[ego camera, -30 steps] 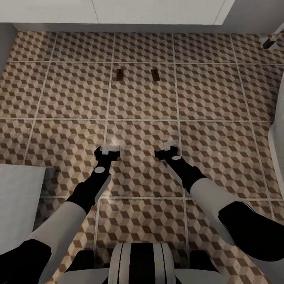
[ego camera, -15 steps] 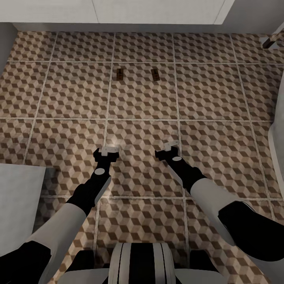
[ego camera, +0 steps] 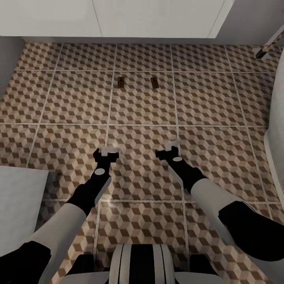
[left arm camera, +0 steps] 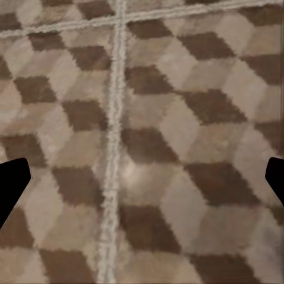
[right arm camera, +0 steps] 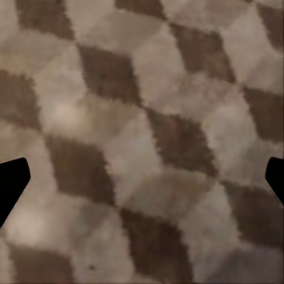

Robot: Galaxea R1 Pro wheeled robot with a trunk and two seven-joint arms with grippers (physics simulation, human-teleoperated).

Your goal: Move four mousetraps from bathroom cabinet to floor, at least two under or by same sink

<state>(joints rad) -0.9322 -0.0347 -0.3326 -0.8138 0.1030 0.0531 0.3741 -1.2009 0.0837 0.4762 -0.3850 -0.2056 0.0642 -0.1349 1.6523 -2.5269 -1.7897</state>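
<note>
Compared with a second ago, the whole head view has slid a little: the two traps and the white front beyond them now sit lower in the picture, so the camera has moved, not the things. The robot seems to be pulling back or tilting after setting these two down. Two traps are placed; two more are probably left to fetch.

The left pincer (ego camera: 109, 150) and right pincer (ego camera: 170, 146) hang low over the floor (ego camera: 221, 102), both arms stretched forward and down, side by side. Each pincer is wide apart and holds nothing; the wrist views show bare tiles between the dark tips.

One trap (ego camera: 120, 82) lies well ahead of the left pincer, the other trap (ego camera: 154, 82) well ahead of the right pincer, both near the white front (ego camera: 157, 17).
</note>
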